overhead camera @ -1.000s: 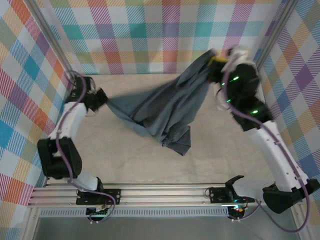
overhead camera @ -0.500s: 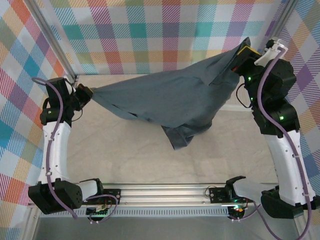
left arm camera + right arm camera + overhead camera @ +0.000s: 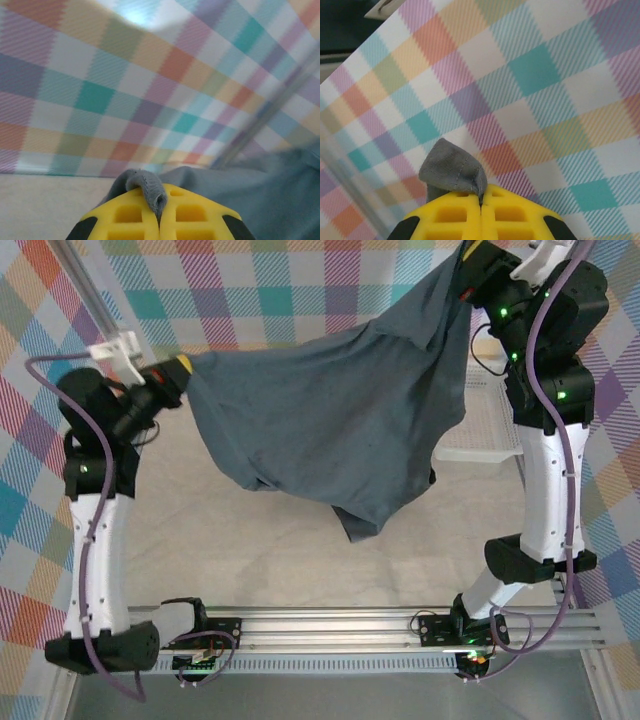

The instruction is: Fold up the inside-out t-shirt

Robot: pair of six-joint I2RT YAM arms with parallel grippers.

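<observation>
The inside-out t-shirt (image 3: 340,420) hangs in the air, spread between both grippers above the far half of the bench (image 3: 250,560). Its top edge runs taut from far left up to far right, sloping upward toward the right.

The left gripper (image 3: 172,370) sits over the far-left corner of the bench. In the left wrist view, the jaws of the left gripper (image 3: 160,210) are pressed together with a small fold of the t-shirt (image 3: 145,182) pinched between them. More cloth trails off to the right.

The right gripper (image 3: 470,255) is raised high over the far-right corner, close against the plaid backdrop (image 3: 300,290). In the right wrist view, the jaws of this gripper (image 3: 481,202) are closed tight on a stitched corner of the t-shirt (image 3: 452,170), which sticks up above the yellow pads.

The body of the shirt sags in loose folds, its lowest hem drooping toward the middle of the bench. Whether that hem touches the surface cannot be told.

A white mesh basket (image 3: 490,420) stands along the right edge, partly hidden behind the cloth and the right arm. Bare bench surface stretches from below the hem to the rail (image 3: 330,625) at the near edge.
</observation>
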